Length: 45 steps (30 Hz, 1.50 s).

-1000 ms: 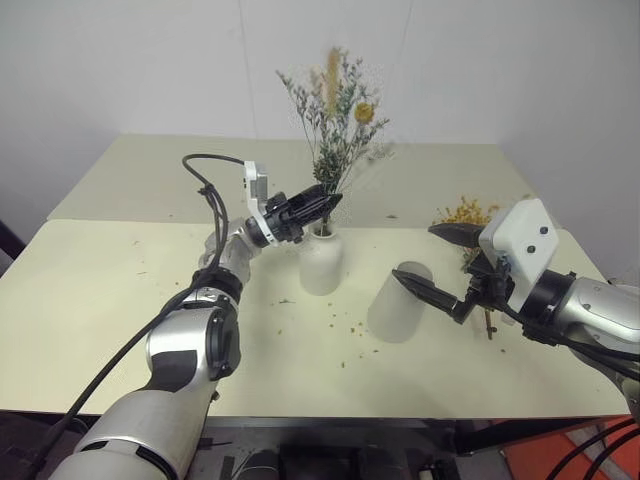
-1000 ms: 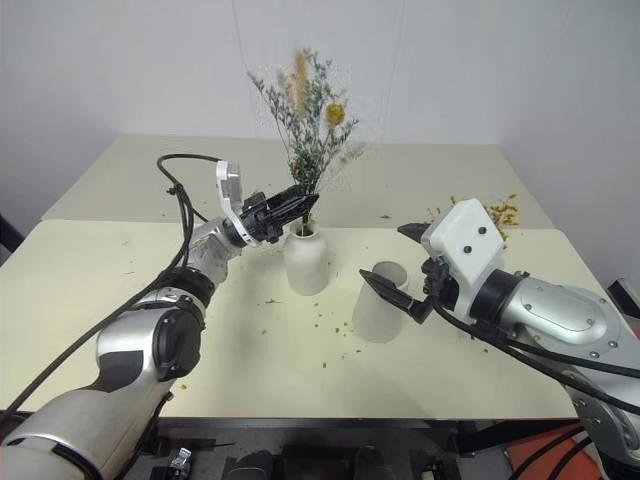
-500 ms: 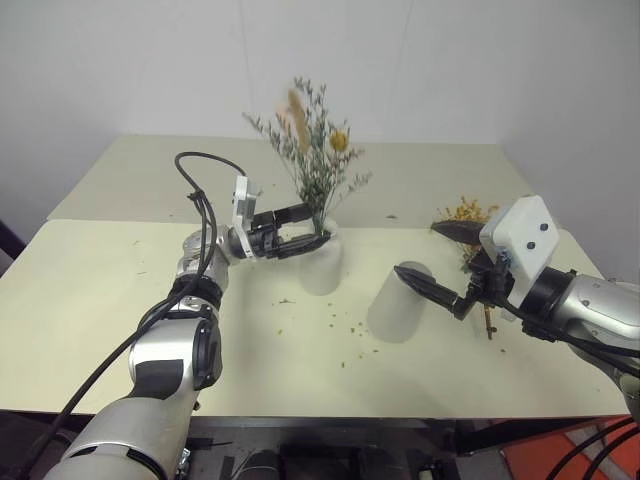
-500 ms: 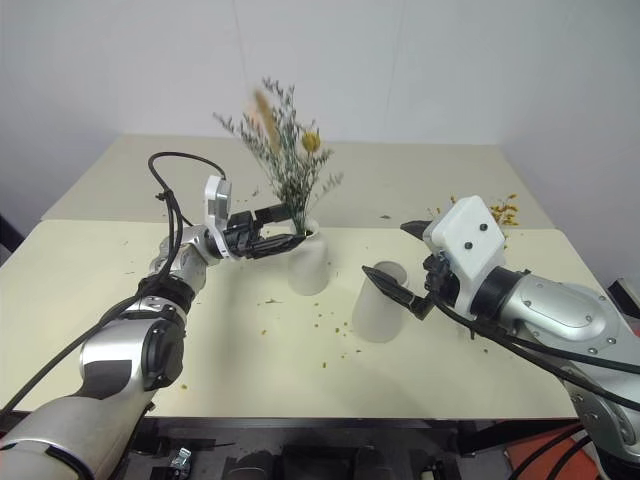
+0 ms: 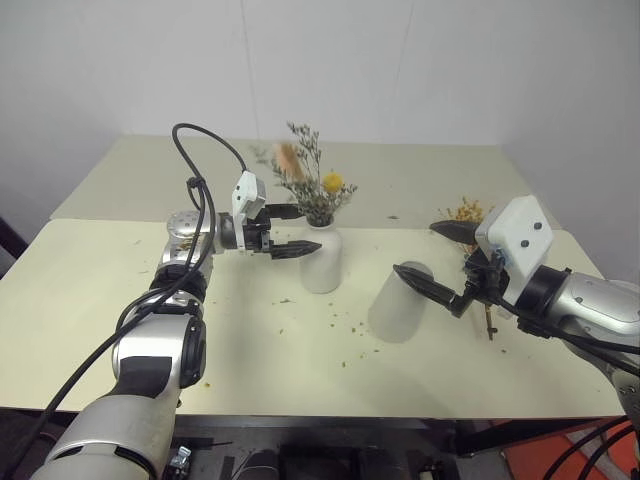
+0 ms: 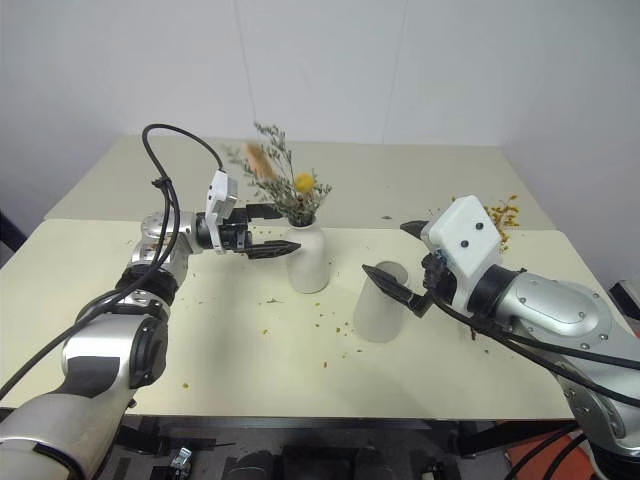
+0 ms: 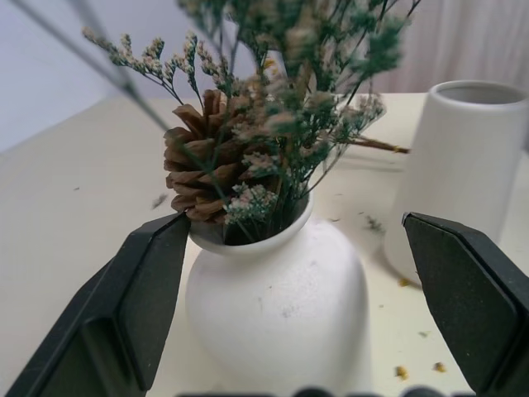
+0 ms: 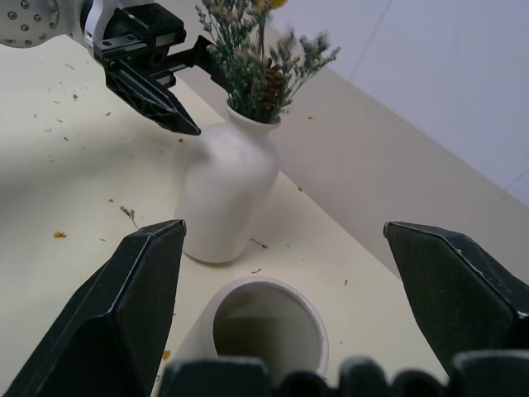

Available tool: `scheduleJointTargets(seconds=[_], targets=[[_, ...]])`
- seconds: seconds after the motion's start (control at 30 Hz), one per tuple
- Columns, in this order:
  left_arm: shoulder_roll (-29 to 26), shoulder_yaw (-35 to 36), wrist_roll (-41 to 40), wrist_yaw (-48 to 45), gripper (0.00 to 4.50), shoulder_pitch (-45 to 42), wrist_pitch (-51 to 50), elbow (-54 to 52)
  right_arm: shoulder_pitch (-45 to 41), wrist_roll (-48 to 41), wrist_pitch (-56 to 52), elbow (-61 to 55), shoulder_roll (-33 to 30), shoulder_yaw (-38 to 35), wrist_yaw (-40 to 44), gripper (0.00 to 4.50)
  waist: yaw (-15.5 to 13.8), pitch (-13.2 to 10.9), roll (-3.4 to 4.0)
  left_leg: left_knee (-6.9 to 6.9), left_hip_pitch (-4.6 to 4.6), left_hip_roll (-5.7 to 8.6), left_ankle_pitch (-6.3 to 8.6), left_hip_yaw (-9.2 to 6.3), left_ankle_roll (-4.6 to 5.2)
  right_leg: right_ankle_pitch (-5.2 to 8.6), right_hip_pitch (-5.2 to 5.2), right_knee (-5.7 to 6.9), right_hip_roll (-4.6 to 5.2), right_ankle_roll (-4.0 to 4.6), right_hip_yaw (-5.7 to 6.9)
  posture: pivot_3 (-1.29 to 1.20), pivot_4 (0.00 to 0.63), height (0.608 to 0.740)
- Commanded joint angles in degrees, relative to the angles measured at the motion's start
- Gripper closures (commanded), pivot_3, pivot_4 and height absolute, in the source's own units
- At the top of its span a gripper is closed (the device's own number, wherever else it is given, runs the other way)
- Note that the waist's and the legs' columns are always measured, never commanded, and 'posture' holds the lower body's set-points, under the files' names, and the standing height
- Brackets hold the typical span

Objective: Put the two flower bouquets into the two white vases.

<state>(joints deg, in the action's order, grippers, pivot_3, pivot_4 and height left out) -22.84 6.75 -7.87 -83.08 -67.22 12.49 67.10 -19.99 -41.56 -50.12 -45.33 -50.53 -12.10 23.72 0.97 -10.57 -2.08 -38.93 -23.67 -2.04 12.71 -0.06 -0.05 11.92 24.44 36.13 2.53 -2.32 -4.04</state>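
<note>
Left eye view shows my left claw (image 5: 289,232) spread wide just beside the bottle vase (image 5: 321,260), where the dried sprig bunch (image 5: 312,188) stands. My right claw (image 5: 443,255) gapes empty over the cylinder vase (image 5: 398,302); the yellow-orange bunch (image 5: 466,214) lies behind it on the table (image 5: 90,290).

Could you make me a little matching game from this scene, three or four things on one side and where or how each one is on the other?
Things:
1. dried sprig bunch
2. yellow bunch
3. cylinder vase
4. left gripper

States:
A. lying on the table
B. open, beside the bottle vase's neck
C. standing in the bottle vase
D. standing empty

Pairs: 1-C, 2-A, 3-D, 4-B
</note>
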Motion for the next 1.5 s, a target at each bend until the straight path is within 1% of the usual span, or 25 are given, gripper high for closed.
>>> scheduleJointTargets(seconds=[0.03, 0.13, 0.2, 0.37, 0.47, 0.63, 0.73, 0.9, 0.97, 1.03, 1.1, 1.17, 1.27, 1.3, 1.33, 1.4, 1.5], targets=[[-2.0, 1.7, -2.4, -2.5, 0.02, -1.1, -1.2, -0.9, -0.9, 0.6, 1.5, -0.9, 0.0, -1.3, 0.3, 0.00, 0.0, 0.0, 0.00, 0.00, 0.00, -0.01, 0.00, 0.00, 0.00, 0.00, 0.01, 0.00, -0.01, 0.00, 0.00, 0.00, 0.150, 0.740], [-2.3, 4.0, -6.1, -6.4, 0.02, -1.0, -3.7, -2.9, -0.5, 0.3, 1.5, -0.9, 0.0, -1.9, 0.6, 0.00, 0.0, 0.0, 0.00, 0.01, -0.03, -0.01, 0.00, 0.00, 0.00, -0.01, 0.03, -0.01, -0.02, 0.02, 0.00, 0.00, 0.150, 0.740], [-2.0, 5.2, -7.7, -6.7, 0.02, -1.1, -5.2, -3.6, -0.3, 0.4, 1.6, -0.6, 0.0, -1.8, 0.9, 0.00, -0.1, 0.0, 0.00, 0.00, -0.05, -0.01, 0.00, 0.00, 0.00, -0.01, 0.03, -0.02, -0.01, 0.03, 0.01, 0.00, 0.150, 0.740], [-2.6, 4.6, -7.7, -6.6, 0.02, -0.4, -6.1, -5.3, -1.3, 0.9, 2.0, 0.3, 0.5, -0.9, 1.5, 0.00, -0.2, 0.0, 0.00, -0.01, -0.07, 0.00, 0.00, 0.00, 0.00, -0.01, 0.03, -0.02, 0.00, 0.02, 0.01, 0.00, 0.150, 0.740], [-4.7, 3.4, -6.7, -8.0, 0.02, 0.5, -5.7, -6.7, -1.5, 1.3, 2.0, 0.4, 0.6, -0.8, 1.6, 0.00, -0.1, 0.0, 0.00, 0.00, -0.06, -0.01, 0.00, 0.00, 0.00, -0.01, 0.03, -0.01, -0.01, 0.02, 0.01, 0.00, 0.150, 0.740], [-9.5, 0.8, -6.0, -9.4, 0.02, 1.6, -5.7, -10.4, -0.9, 1.1, 1.0, -0.3, 0.4, -1.8, 1.4, 0.00, 0.3, 0.0, 0.00, 0.02, -0.05, -0.04, 0.00, 0.00, 0.00, -0.02, 0.06, 0.00, -0.05, 0.05, 0.00, 0.00, 0.150, 0.740], [-14.7, -3.1, -11.7, -9.4, 0.02, 4.4, -10.4, -18.0, 0.0, 0.1, -0.9, -1.2, -0.6, -4.1, 0.8, 0.00, 0.3, 0.0, 0.01, 0.01, -0.04, -0.05, 0.00, 0.00, 0.00, -0.01, 0.06, 0.01, -0.03, 0.05, 0.00, 0.00, 0.150, 0.740], [-28.5, -14.7, -21.4, -9.4, 0.02, 12.2, -15.9, -33.8, 1.3, -2.1, -6.1, -0.5, -3.6, -9.2, 0.3, 0.00, 0.4, 0.0, 0.02, 0.05, -0.05, -0.11, 0.00, 0.02, 0.00, -0.01, 0.08, -0.01, -0.03, 0.12, 0.00, 0.00, 0.150, 0.740], [-31.2, -16.7, -24.3, -9.4, 0.02, 14.2, -18.1, -38.6, 1.7, -2.2, -8.1, 0.9, -4.9, -10.5, 0.4, 0.00, 0.2, 0.0, 0.02, 0.06, -0.03, -0.13, 0.00, 0.04, 0.00, 0.01, 0.09, 0.01, -0.02, 0.15, 0.01, 0.00, 0.150, 0.740], [-30.3, -15.8, -25.3, -9.4, 0.02, 15.6, -21.7, -43.1, 1.6, -1.4, -9.9, 3.8, -6.1, -11.0, 0.2, 0.00, -0.5, 0.0, 0.03, 0.03, 0.00, -0.13, 0.00, 0.04, 0.00, 0.04, 0.06, 0.04, 0.00, 0.11, 0.05, 0.00, 0.150, 0.740], [-27.8, -14.4, -25.0, -8.0, 0.02, 17.0, -24.8, -46.9, 1.0, 0.5, -11.5, 7.6, -7.6, -10.2, -0.5, 0.00, -0.9, 0.0, 0.03, -0.06, 0.06, -0.12, 0.00, 0.06, 0.00, 0.15, -0.05, 0.02, 0.02, 0.01, 0.07, 0.00, 0.150, 0.740], [-25.5, -14.5, -24.0, -5.5, 0.02, 17.7, -27.7, -49.9, 0.1, 2.7, -12.6, 12.3, -9.1, -8.7, -1.1, 0.00, -1.1, 0.0, 0.02, -0.10, 0.11, -0.10, -0.03, 0.09, 0.03, 0.36, -0.12, 0.00, 0.03, 0.23, 0.05, 0.00, 0.150, 0.740], [-23.4, -14.7, -25.1, -6.0, 0.02, 18.6, -32.7, -55.5, -2.4, 6.8, -12.6, 21.7, -11.6, -4.4, -0.2, 0.00, -0.5, 0.0, 0.02, -0.08, 0.13, -0.11, -0.03, 0.14, 0.04, 0.32, -0.09, 0.01, 0.00, 0.21, -0.01, 0.00, 0.150, 0.740], [-22.9, -14.8, -25.0, -6.2, 0.02, 18.6, -33.7, -56.8, -3.4, 7.9, -11.7, 24.2, -12.0, -2.8, 0.7, 0.00, -0.2, 0.0, 0.02, -0.05, 0.09, -0.11, -0.03, 0.14, 0.04, 0.14, -0.04, 0.01, -0.02, -0.03, -0.01, 0.00, 0.150, 0.740], [-22.2, -15.5, -24.2, -5.3, 0.02, 17.9, -35.4, -57.9, -4.8, 9.3, -10.7, 27.0, -12.5, -0.5, 1.9, 0.00, -0.1, 0.0, 0.02, 0.00, 0.09, -0.11, -0.03, 0.14, 0.04, 0.10, 0.00, 0.02, -0.03, 0.03, -0.02, 0.00, 0.150, 0.740], [-20.3, -16.2, -23.7, -3.2, 0.02, 16.1, -38.9, -59.1, -7.8, 11.4, -9.4, 32.5, -12.3, 3.5, 4.3, 0.00, 0.4, 0.0, 0.03, 0.09, 0.11, -0.12, -0.02, 0.14, 0.05, 0.08, 0.04, 0.03, -0.07, 0.15, -0.05, 0.00, 0.150, 0.740], [-18.2, -16.8, -22.8, -1.7, 0.02, 14.6, -40.8, -60.7, -11.7, 14.4, -8.8, 38.9, -11.1, 8.3, 6.5, 0.00, 0.8, 0.0, 0.04, 0.09, 0.12, -0.10, -0.03, 0.13, 0.05, 0.13, 0.05, 0.05, -0.08, 0.06, -0.07, 0.00, 0.150, 0.740]])
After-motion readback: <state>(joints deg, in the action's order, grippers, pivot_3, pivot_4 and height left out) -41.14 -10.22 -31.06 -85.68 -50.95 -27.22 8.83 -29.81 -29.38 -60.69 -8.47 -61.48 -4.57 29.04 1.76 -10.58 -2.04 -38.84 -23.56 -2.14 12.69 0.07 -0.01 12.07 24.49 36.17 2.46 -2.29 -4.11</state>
